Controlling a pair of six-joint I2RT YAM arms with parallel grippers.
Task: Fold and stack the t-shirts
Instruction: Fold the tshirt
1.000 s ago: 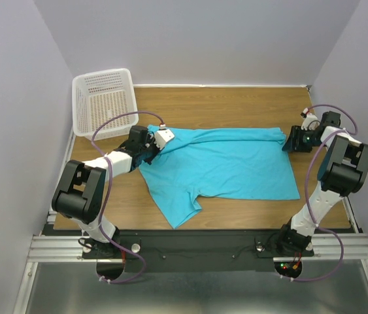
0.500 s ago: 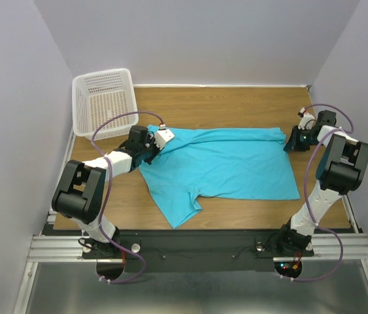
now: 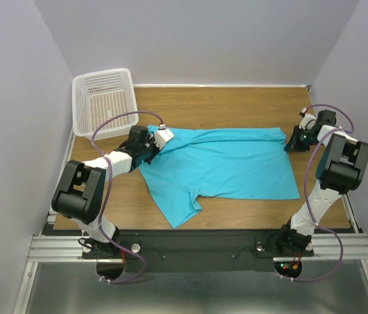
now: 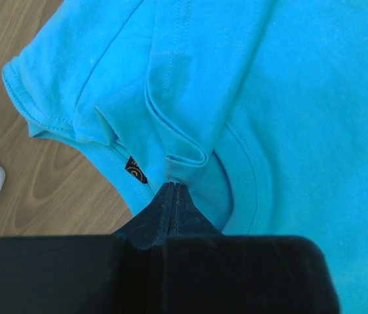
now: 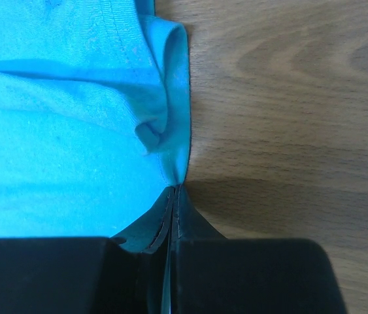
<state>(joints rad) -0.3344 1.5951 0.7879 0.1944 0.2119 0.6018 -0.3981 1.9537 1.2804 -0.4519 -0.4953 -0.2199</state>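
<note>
Shows a turquoise t-shirt [image 3: 226, 163] spread sideways across the middle of a wooden table [image 3: 236, 104] — collar to the left, hem to the right, one sleeve pointing toward the near edge. Finds the left gripper [image 4: 172, 188] low at the collar, pinched shut on a fold of cloth just beside the small dark neck label [image 4: 134, 169]. Finds the right gripper [image 5: 174, 191] pinched shut on a rolled corner of the hem at the far right of the shirt — bare wood just beside it. Places a white mesh basket [image 3: 104, 101] at the far left corner of the table, apart from the shirt.
</note>
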